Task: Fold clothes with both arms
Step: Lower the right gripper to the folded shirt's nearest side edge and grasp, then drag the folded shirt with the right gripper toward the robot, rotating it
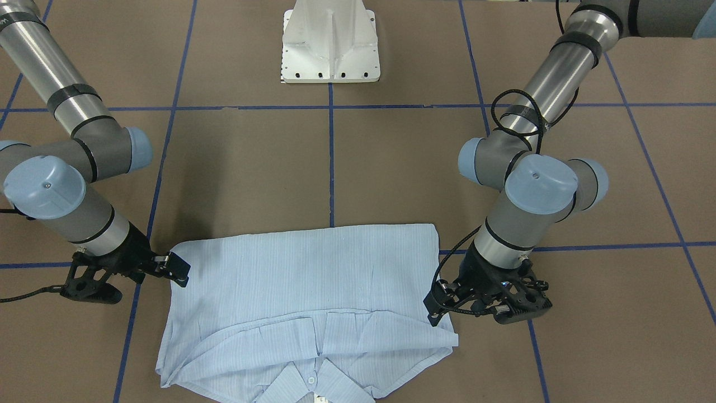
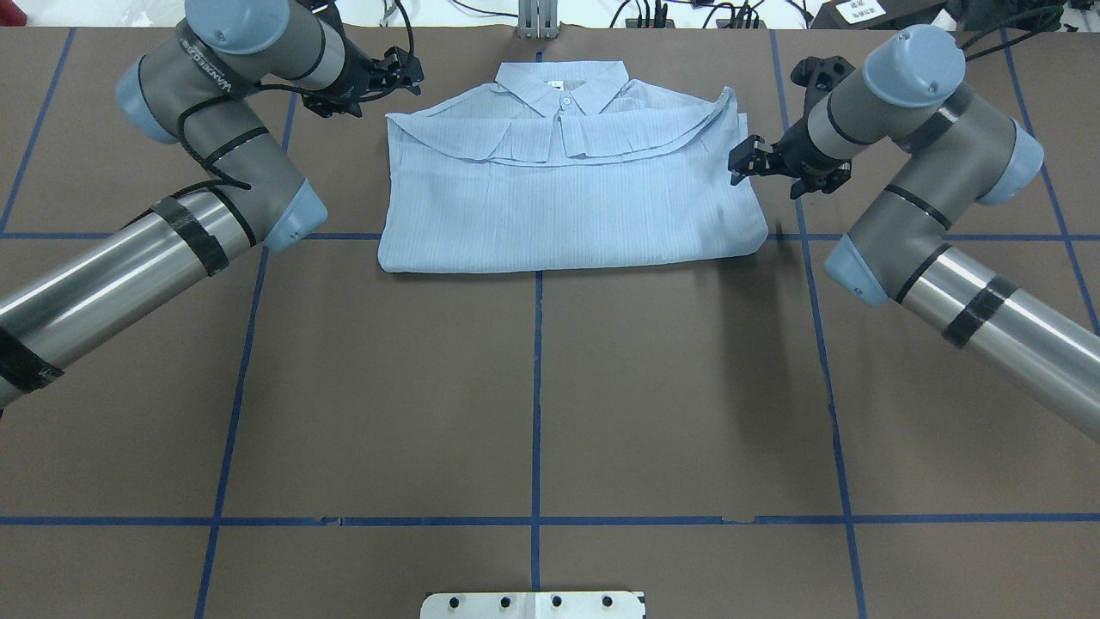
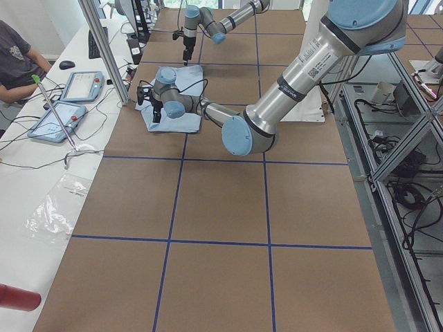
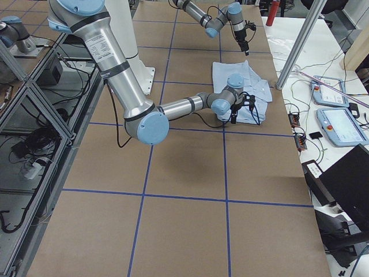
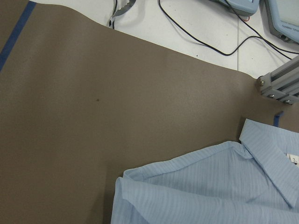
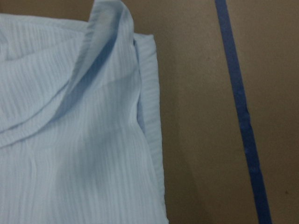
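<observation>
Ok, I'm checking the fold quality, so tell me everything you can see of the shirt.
The shirt is pale blue, finely striped thin fabric, folded into a flat rectangle on the brown table, collar away from the robot, one white button showing. A curved layer drapes below the collar. The left gripper and right gripper flank its sides; contact is unclear.

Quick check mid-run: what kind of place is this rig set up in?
Most likely a robotics lab or data-collection workcell: the table is marked with a blue tape grid, teach pendants lie on a white side bench, and an aluminium post stands at the table's edge.
</observation>
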`<state>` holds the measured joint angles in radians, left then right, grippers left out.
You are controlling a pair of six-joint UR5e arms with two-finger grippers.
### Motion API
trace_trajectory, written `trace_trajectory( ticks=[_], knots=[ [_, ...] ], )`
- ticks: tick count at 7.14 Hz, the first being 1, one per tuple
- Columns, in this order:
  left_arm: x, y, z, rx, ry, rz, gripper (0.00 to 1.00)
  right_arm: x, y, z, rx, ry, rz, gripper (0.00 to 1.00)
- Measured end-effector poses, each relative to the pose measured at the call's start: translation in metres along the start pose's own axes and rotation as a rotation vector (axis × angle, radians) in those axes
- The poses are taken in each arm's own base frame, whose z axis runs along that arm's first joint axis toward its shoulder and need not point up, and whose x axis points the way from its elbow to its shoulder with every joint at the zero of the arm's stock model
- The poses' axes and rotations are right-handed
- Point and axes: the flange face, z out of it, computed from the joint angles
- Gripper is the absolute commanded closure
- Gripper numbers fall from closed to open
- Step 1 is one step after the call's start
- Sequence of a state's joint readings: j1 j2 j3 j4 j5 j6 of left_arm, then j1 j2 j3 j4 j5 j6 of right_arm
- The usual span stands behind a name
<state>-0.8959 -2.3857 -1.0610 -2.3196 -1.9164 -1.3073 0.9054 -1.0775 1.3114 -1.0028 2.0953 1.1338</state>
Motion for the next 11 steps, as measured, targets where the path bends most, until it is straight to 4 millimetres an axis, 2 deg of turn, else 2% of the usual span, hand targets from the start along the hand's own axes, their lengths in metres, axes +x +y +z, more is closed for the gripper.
trace_trajectory(
  ticks=[1, 3, 4, 6, 7, 11],
  knots=[
    [0.002, 0.000, -0.002, 0.001, 0.003, 0.000, 0.00, 0.011, 0.017, 0.003, -0.016, 0.003, -0.006, 0.01],
    [0.003, 0.001, -0.004, 0.001, 0.004, 0.000, 0.00, 0.014, 0.038, 0.012, -0.038, 0.006, -0.019, 0.16],
    [0.003, 0.001, -0.004, 0.001, 0.004, 0.000, 0.00, 0.011, 0.043, 0.016, -0.045, 0.008, -0.024, 0.31],
    [0.003, 0.001, -0.005, 0.002, 0.004, 0.000, 0.00, 0.005, 0.047, 0.020, -0.052, 0.010, -0.029, 0.93],
    [0.003, 0.001, -0.004, 0.001, 0.004, 0.000, 0.00, 0.004, 0.047, 0.021, -0.054, 0.009, -0.031, 1.00],
    [0.002, 0.001, -0.004, 0.001, 0.003, -0.002, 0.00, 0.000, 0.048, 0.019, -0.070, 0.001, -0.031, 1.00]
  ],
)
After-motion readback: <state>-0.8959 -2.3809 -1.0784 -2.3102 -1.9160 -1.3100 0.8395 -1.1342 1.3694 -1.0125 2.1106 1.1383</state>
